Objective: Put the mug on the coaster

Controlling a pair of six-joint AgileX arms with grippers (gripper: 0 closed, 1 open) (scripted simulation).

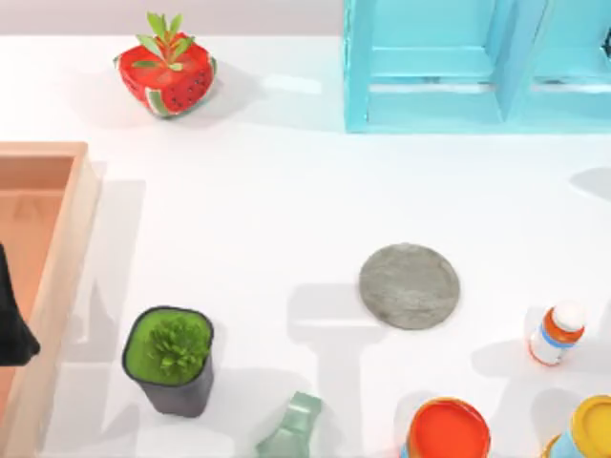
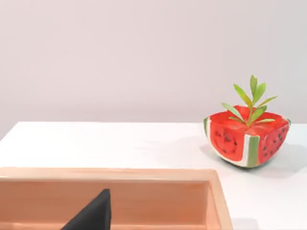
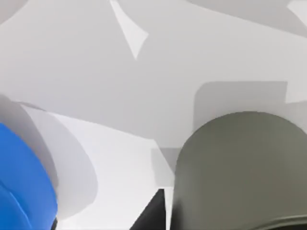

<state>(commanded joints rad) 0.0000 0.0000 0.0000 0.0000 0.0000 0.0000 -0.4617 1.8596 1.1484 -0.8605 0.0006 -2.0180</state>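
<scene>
Mug (image 3: 240, 167) is seen close up in the right wrist view, grey-green, rounded wall, white table (image 1: 286, 191) beyond it; a blue rounded thing (image 3: 21, 182) is near it; right gripper (image 3: 154, 215) is just a dark sliver right beside the mug; cannot tell how far open it is or whether it has hold of the mug; cannot tell where the mug stands relative to the coaster.

In the top view, nearest edge: orange-topped can (image 1: 449, 429) and yellow-topped can (image 1: 592, 429) at the right, pale green bottle (image 1: 291, 429) tilted, left of the orange one; dark square pot (image 1: 170, 358) with succulent further left, upright; small white-and-orange bottle (image 1: 556, 334) at the right.

Coaster (image 1: 409, 285) is flat on the table, right of centre, bare, apart from the cans and the small bottle.

Left gripper (image 1: 11, 324) (image 2: 91, 215) is a dark shape over the wooden tray (image 1: 67, 239) at the left edge; its state cannot be told, nothing seen in it.

Far side: watermelon pot (image 1: 167, 76) (image 2: 247, 141) with green sprout at the left; turquoise shelf (image 1: 458, 67) at the right.
</scene>
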